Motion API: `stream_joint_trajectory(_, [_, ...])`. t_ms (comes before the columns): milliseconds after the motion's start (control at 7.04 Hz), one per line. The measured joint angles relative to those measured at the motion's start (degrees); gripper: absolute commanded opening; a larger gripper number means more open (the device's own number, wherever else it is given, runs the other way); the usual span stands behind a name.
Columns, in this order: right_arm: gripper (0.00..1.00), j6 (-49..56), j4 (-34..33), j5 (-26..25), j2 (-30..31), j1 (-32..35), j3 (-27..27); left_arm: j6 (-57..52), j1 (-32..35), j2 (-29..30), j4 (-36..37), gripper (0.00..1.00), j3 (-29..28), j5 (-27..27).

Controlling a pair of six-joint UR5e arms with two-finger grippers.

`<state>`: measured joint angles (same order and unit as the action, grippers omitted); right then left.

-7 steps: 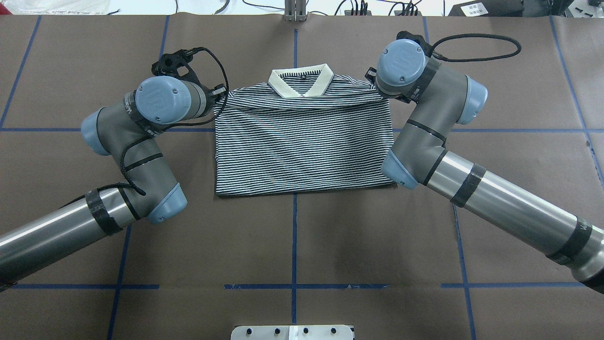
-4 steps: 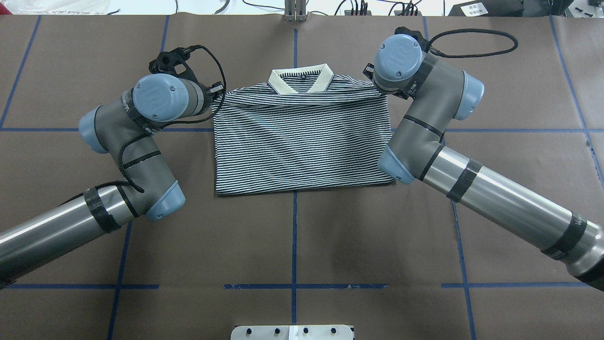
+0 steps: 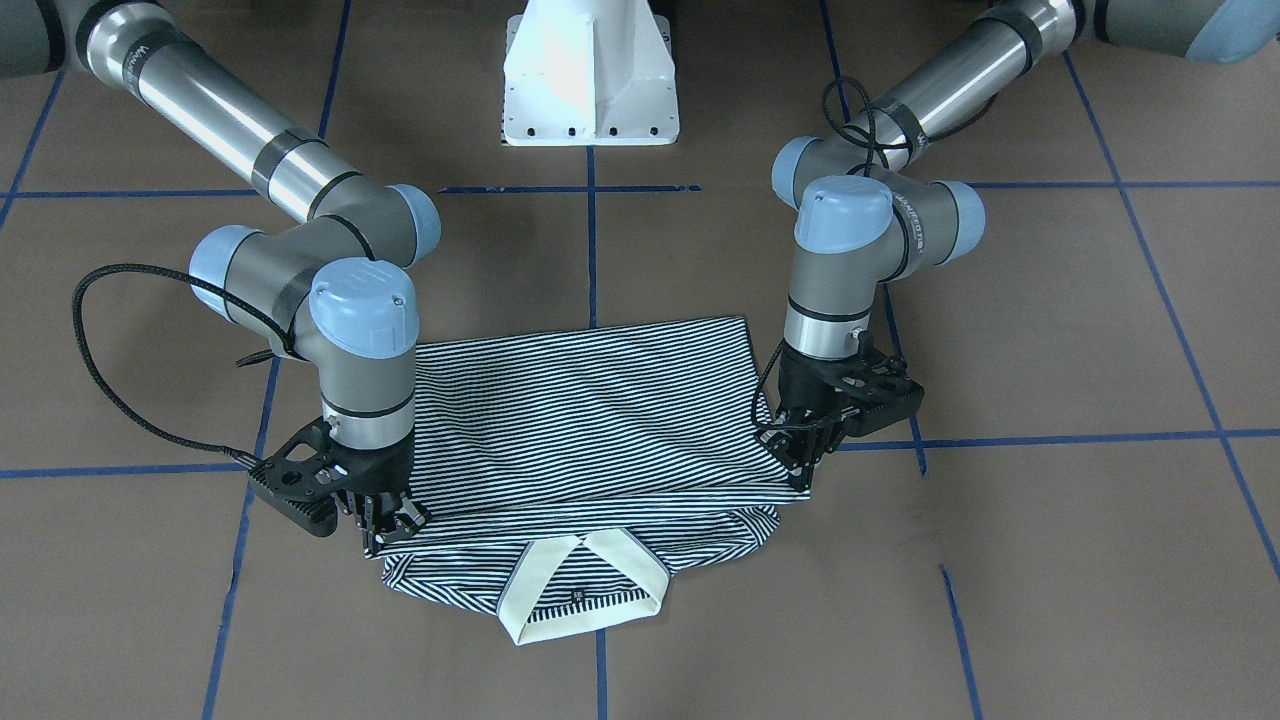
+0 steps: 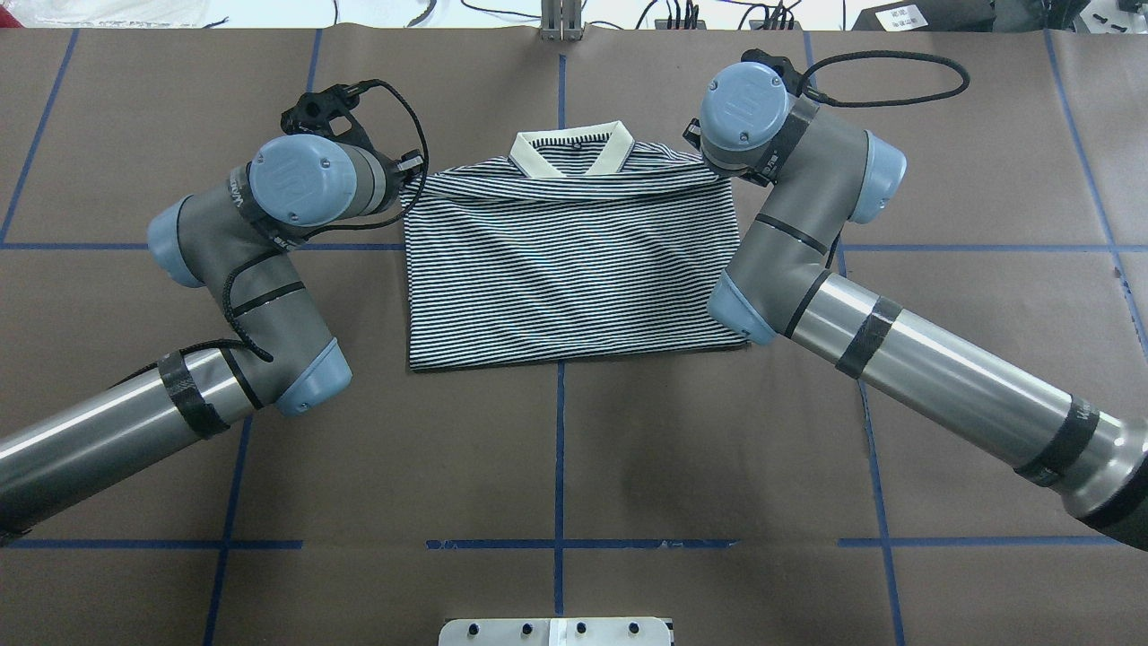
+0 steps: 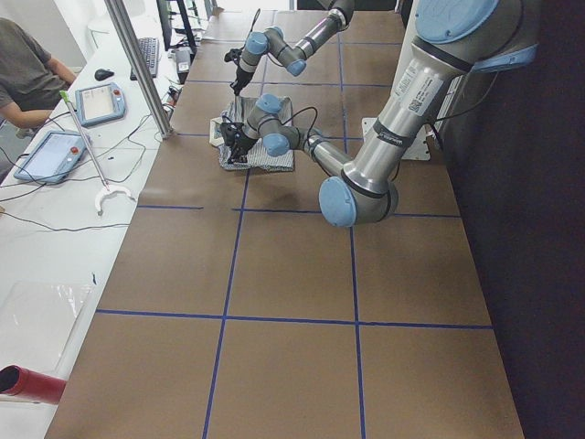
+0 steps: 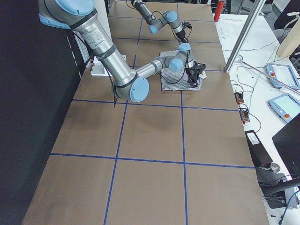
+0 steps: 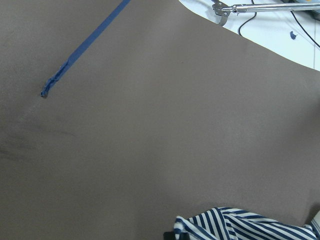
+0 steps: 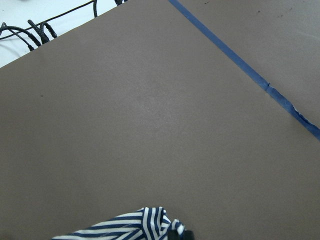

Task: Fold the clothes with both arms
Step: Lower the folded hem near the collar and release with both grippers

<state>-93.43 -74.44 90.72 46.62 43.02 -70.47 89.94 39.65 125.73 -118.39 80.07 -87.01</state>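
The clothes are one navy-and-white striped polo shirt (image 4: 574, 269) lying partly folded on the brown table, its cream collar (image 4: 571, 152) on the far side from the robot. In the front-facing view my left gripper (image 3: 805, 462) is shut on the shirt's (image 3: 590, 420) shoulder corner at the view's right. My right gripper (image 3: 392, 528) is shut on the opposite shoulder corner beside the collar (image 3: 580, 590). Both corners are slightly raised and bunched. Striped fabric (image 7: 235, 225) shows at the bottom of the left wrist view, and likewise fabric (image 8: 130, 225) in the right wrist view. In the overhead view the wrists hide both grippers.
The white pedestal base (image 3: 590, 75) stands on the robot's side of the table. Blue tape lines (image 4: 560, 449) cross the brown surface. A black cable loop (image 4: 897, 76) hangs off the right wrist. A side bench with tablets (image 5: 101, 101) and a seated person (image 5: 23, 73) lies beyond the far edge.
Both wrists have shifted slightly toward the far edge, the right one also inward to the left. The shirt's shoulder corners have moved with them, wrinkling the top fold.
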Motion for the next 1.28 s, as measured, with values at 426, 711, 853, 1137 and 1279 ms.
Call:
stream_joint_trajectory(426, [0.39,-0.12,0.04,-0.06,0.16,-0.43,-0.15,0.26,-0.01,0.10,0.00,0.28,0.31,-0.12])
stream_joint_trajectory(711, [0.45,-0.32,0.06,0.60,2.37,-0.74,-4.79,0.26,0.14,-0.14,0.01,0.28,2.92,-0.51])
stream_joint_trajectory(853, [0.51,-0.47,-0.15,2.12,6.45,-0.84,-10.81,0.27,0.26,-0.54,0.06,0.29,5.41,-1.05])
stream_joint_trajectory(1137, [0.64,-3.89,-0.23,5.26,16.12,-1.97,-22.83,0.49,0.39,-1.14,0.06,0.31,7.83,-2.15])
stream_joint_trajectory(1279, [0.64,-7.87,0.00,5.79,19.75,-3.18,-26.80,0.60,0.42,-1.46,0.03,0.31,8.16,-2.29])
